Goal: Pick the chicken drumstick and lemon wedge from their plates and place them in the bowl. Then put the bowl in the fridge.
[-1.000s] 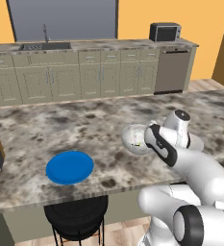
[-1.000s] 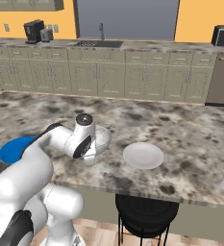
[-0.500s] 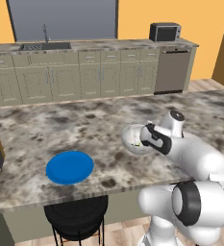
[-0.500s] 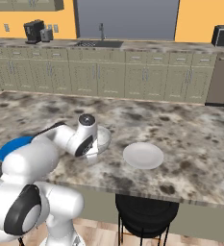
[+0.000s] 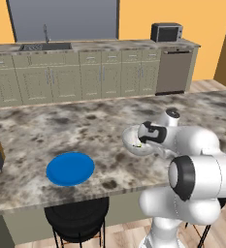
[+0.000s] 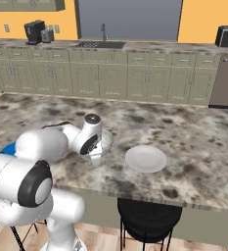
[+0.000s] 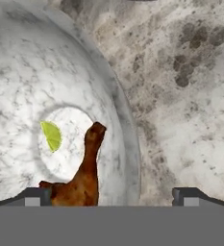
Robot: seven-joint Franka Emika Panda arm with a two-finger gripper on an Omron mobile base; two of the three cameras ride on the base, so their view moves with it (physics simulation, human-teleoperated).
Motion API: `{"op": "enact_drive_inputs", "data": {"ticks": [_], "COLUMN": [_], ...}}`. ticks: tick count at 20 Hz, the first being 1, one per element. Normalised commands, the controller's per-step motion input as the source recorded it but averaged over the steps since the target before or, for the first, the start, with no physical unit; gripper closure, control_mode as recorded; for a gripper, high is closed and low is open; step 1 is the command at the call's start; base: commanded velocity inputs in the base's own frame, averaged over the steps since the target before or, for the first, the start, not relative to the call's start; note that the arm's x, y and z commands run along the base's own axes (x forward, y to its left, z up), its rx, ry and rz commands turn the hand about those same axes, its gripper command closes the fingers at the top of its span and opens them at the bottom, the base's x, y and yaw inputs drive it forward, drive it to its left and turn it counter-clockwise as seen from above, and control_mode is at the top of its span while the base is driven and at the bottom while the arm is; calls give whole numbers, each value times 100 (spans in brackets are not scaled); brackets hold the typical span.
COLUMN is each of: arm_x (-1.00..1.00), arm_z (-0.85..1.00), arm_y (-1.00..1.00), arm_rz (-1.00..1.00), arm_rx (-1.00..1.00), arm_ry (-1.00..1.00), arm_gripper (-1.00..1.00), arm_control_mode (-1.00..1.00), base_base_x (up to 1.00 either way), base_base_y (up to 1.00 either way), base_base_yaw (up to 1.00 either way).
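In my hand view the drumstick (image 7: 86, 172) lies in the bowl (image 7: 17, 77), its long axis running up the picture: the thin end points up toward the bowl's wall and the thick end drops down to the bottom edge, where it is cut off. The lemon wedge (image 7: 51, 135) sits just beside it on the bowl's flat floor, apart from the meat, its long axis also roughly up and down.

The gripper (image 7: 111, 194) is spread as wide as it goes and has hold of nothing. One fingertip (image 7: 36, 196) sits over the bowl by the drumstick's thick end; the other is out over the bare counter (image 7: 190, 96), so the rim falls between them. Whether either tip touches the bowl I cannot tell.

From the left base view the bowl (image 5: 134, 140) stands on the island near its front edge, half hidden behind my hand, with only a speck of lemon showing inside. The blue plate (image 5: 70, 168) lies well apart from it, close to the same front edge. In the right base view the pale plate (image 6: 146, 158) sits near the bowl (image 6: 105, 141), apart from it, and open counter stretches behind both. My arm covers most of the blue plate there.
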Motion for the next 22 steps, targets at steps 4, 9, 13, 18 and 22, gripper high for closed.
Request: {"op": "enact_drive_inputs", "data": {"ticks": [4,9,13,18,22], "arm_x": [1,-1,0,-25,-34], "arm_z": [-19,-15,-8,9,26], "arm_y": [-1,0,4,0,-1], "arm_rz": [0,0,0,0,2], "arm_rx": [0,0,0,0,0], "arm_ry": [2,0,0,1,0], "arm_gripper": [-100,100,100,100,100], "arm_control_mode": [-100,-100,-100,-100,-100], "base_base_x": [0,0,0,0,0], "base_base_y": [0,0,0,0,0], "base_base_yaw": [0,0,0,0,0]}}
